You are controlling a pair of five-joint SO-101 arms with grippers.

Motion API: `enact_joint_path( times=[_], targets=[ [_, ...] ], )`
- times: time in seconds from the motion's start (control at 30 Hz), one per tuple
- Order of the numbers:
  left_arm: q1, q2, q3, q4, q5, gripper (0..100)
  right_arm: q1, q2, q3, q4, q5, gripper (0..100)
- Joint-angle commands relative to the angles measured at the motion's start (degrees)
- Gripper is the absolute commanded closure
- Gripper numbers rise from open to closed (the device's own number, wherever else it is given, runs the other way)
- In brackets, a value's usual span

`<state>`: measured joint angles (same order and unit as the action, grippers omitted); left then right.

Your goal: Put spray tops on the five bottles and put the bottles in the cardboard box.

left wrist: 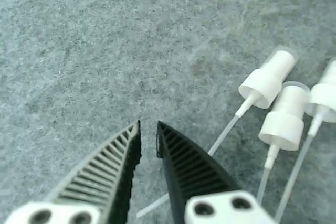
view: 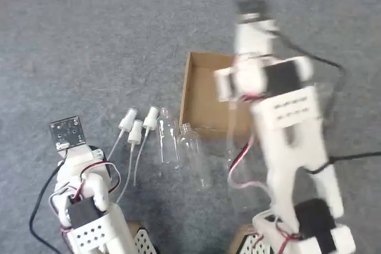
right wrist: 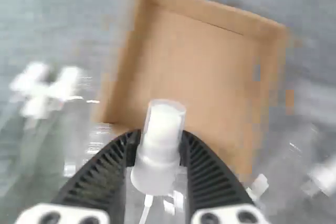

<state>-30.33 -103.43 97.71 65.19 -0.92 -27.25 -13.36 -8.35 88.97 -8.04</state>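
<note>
I have a spray top [right wrist: 163,124] clamped in my right gripper [right wrist: 158,134], over the cardboard box's [view: 188,87] 6 o'clock wall. Two bare bottles [view: 168,138] lie at the box's 8 o'clock, and three loose spray tops [view: 136,130] at their 9. My left gripper [left wrist: 148,125] is barely parted and empty, at the tops' 8 o'clock.

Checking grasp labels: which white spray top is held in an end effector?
The white plastic spray top clamped in the right end effector, by the brown cardboard box; the three other spray tops lie loose on the grey carpet.
</note>
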Motion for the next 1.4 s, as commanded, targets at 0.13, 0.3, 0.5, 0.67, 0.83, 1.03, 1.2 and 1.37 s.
enact_joint_path(
  times=[0.13, 0.3, 0.5, 0.67, 0.83, 1.03, 1.2, 1.37],
  targets=[
    [0.3, -1.0, -1.2, 0.4, -0.5, 96, -17.6, 12.0, -3.8, -16.1, -7.1, 99.0],
    [0.3, -1.0, -1.2, 0.4, -0.5, 96, -19.9, 23.0, -4.0, -23.0, -16.4, 98.9],
    [0.3, -1.0, -1.2, 0.4, -0.5, 96, -19.9, 30.5, -4.0, -27.9, -19.2, 98.8],
    [0.3, -1.0, -1.2, 0.4, -0.5, 96, -20.3, 34.8, -4.0, -30.4, -19.3, 98.8],
    [0.3, -1.0, -1.2, 0.4, -0.5, 96, -20.9, 37.8, -4.0, -31.3, -19.4, 98.8],
    [0.3, -1.0, -1.2, 0.4, -0.5, 96, -20.9, 38.3, -4.0, -31.3, -19.4, 98.7],
    [0.3, -1.0, -1.2, 0.4, -0.5, 96, -20.9, 38.1, -4.0, -31.0, -19.4, 90.6],
    [0.3, -1.0, -1.2, 0.4, -0.5, 96, -21.0, 37.8, -4.2, -30.7, -19.4, 85.5]
  ],
)
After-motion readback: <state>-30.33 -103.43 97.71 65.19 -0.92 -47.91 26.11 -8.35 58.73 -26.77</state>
